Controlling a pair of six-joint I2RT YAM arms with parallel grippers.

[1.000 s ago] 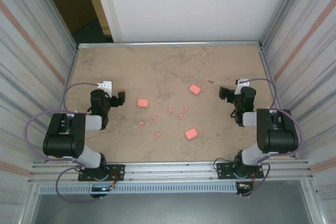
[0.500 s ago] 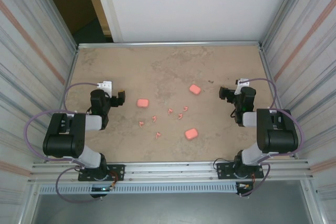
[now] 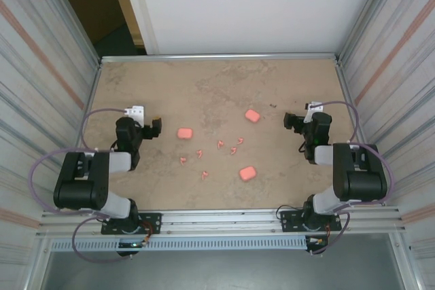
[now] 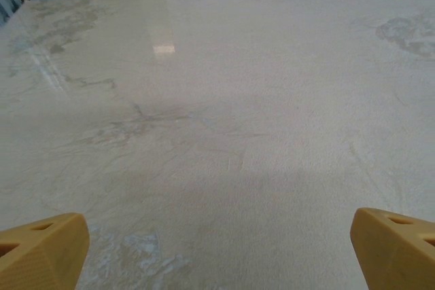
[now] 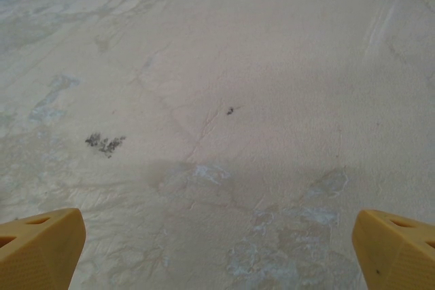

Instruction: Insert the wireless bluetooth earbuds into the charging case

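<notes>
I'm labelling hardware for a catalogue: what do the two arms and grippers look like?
The left arm and right arm have boxy black links, silver-grey segments, looping lilac cables and a white block by each wrist. Fingers are orange-yellow wedges.

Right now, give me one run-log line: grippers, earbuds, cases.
left gripper: open, empty | right gripper: open, empty | earbuds: six loose on table | cases: three, spread around them | stage: no pick yet

Six tiny pink earbuds (image 3: pixel 220 145) lie scattered btwn 3 pink cases (image 3: pixel 185 132).
</notes>
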